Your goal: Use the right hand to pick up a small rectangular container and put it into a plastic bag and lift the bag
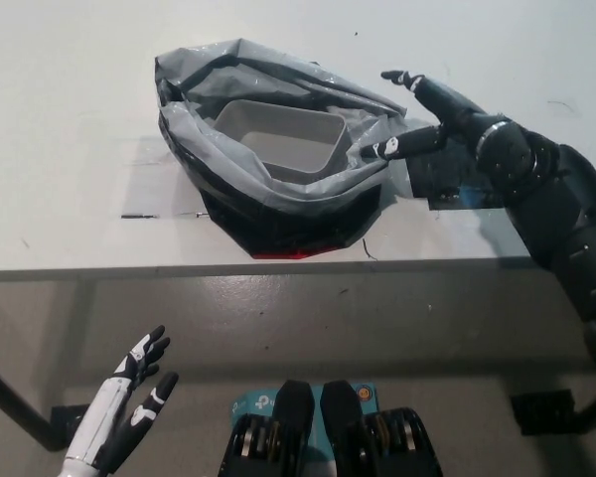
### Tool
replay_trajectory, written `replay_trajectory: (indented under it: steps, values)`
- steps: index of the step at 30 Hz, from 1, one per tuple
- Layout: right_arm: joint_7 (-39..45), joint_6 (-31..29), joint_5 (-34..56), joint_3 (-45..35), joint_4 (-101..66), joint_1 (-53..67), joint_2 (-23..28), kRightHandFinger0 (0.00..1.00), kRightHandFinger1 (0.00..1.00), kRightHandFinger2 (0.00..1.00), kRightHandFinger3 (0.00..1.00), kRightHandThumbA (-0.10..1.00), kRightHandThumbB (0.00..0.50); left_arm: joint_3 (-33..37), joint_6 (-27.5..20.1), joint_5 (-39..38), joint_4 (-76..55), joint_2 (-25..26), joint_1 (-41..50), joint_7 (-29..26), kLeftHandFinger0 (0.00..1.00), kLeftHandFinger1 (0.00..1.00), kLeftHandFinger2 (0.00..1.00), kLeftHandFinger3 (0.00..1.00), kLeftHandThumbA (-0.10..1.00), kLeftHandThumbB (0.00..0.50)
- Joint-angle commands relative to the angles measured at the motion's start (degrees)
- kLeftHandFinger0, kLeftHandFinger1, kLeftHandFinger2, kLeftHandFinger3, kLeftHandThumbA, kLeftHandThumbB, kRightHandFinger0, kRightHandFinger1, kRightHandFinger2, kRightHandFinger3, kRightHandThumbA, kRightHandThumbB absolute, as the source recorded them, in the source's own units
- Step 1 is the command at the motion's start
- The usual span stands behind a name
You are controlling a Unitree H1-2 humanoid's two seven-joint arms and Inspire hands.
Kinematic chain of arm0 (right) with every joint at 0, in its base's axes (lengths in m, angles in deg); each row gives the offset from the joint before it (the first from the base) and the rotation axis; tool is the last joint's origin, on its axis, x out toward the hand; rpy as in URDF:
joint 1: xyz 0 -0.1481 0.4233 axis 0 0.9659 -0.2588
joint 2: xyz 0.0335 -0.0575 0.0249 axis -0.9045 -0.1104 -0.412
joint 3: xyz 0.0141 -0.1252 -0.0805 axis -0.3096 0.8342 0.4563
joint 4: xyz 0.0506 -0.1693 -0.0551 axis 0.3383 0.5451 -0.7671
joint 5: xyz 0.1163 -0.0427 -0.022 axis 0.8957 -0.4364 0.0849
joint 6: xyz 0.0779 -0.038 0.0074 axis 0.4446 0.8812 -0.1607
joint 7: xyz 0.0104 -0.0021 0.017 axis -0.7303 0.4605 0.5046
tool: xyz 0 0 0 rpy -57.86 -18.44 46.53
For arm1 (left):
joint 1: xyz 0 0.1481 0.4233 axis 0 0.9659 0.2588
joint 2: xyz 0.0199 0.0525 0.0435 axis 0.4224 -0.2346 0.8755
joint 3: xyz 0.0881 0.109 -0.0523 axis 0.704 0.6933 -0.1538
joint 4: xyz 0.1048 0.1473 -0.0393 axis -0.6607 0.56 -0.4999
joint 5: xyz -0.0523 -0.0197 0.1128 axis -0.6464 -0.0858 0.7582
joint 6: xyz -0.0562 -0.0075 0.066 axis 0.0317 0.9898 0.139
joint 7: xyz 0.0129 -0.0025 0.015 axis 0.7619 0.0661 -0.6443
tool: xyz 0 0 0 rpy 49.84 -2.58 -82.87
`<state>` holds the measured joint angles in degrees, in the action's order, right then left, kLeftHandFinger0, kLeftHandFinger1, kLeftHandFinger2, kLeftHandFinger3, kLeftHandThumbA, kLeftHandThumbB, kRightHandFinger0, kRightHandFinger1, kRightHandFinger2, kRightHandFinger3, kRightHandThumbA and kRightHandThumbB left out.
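Container (278,139) sits inside the bag (278,194) on the table (70,119). Right hand (432,119) spread wide beside the bag's rim (holding nothing). Left hand (129,402) rests low, fingers apart.

The grey plastic bag (278,164) sits open on the white bench (70,119), near its front edge. The small rectangular container (278,134) lies inside the bag, open side up. The black right hand (422,119) is at the bag's right rim, fingers spread, one fingertip touching the plastic. The white left hand (129,402) rests open below the bench edge, lower left.
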<state>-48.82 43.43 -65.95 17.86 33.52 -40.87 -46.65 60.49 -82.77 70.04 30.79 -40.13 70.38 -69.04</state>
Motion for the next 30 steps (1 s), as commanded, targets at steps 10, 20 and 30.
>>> replay_trajectory:
  steps: [10,20,30]
  values:
    - [2.67,0.30,7.33,-4.92,2.50,-3.73,-1.77,1.00,1.00,1.00,1.00,0.95,0.482,-0.21,-1.14,0.67,-1.36,0.45,-0.55,-0.15,0.99,1.00,1.00,1.00,0.91,0.173]
    - [13.47,17.84,25.66,-24.34,5.24,-5.61,-5.15,1.00,1.00,1.00,1.00,0.97,0.437,-0.10,-0.95,0.67,-1.76,0.37,0.01,-0.05,0.99,1.00,1.00,1.00,0.90,0.167]
    - [13.64,23.50,29.76,-32.99,5.59,-5.61,-7.94,1.00,1.00,1.00,1.00,0.96,0.440,-0.09,-1.01,0.62,-1.98,0.25,-0.04,-0.10,0.98,1.00,1.00,1.00,0.89,0.161]
